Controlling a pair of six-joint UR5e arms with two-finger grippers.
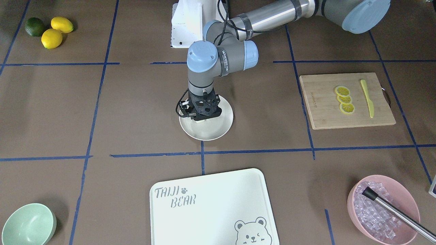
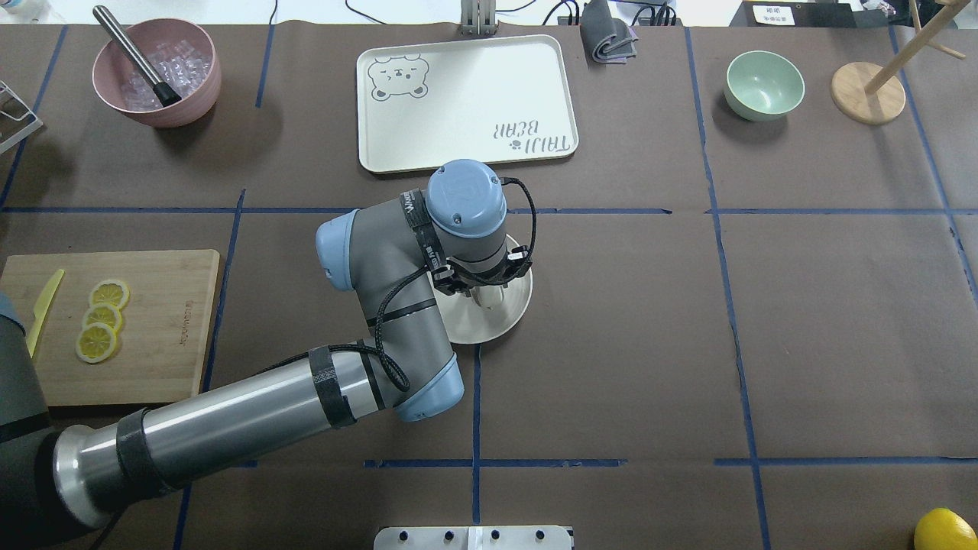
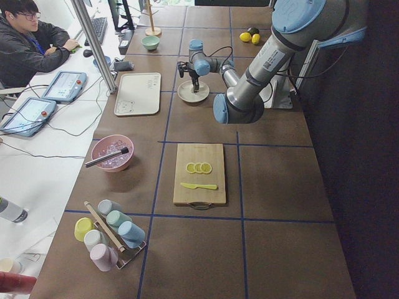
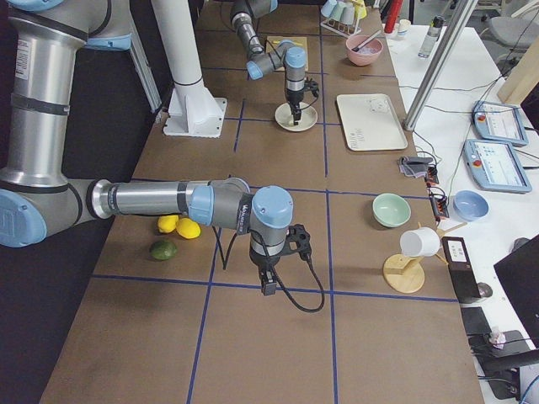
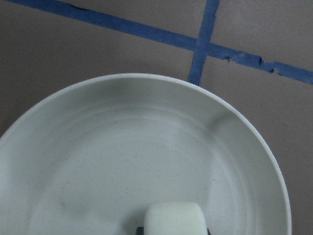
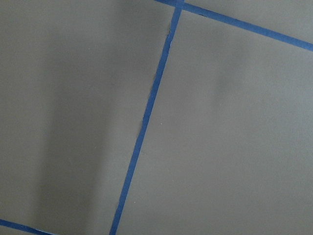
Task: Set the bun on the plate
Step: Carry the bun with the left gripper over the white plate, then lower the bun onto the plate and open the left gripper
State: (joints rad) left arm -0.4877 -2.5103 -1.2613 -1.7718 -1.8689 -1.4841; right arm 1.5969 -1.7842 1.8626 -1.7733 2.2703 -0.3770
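My left gripper (image 1: 203, 115) hangs straight down over the round cream-white plate (image 1: 218, 131) near the table's middle. In the left wrist view the small white bun (image 5: 173, 219) sits at the bottom edge between dark fingertips, over the plate's (image 5: 146, 137) inner surface. The gripper is opening around the bun; I cannot tell whether the bun touches the plate. The right gripper (image 4: 268, 284) shows only in the exterior right view, high over bare table, and I cannot tell its state.
A white "TAIJI BEAR" tray (image 1: 211, 204) lies beyond the plate. A wooden board (image 1: 320, 109) holds lemon slices and a yellow knife. A pink bowl (image 1: 383, 209) of ice, a mint-green bowl (image 1: 27, 224) and whole lemons (image 1: 51, 37) stand at the corners.
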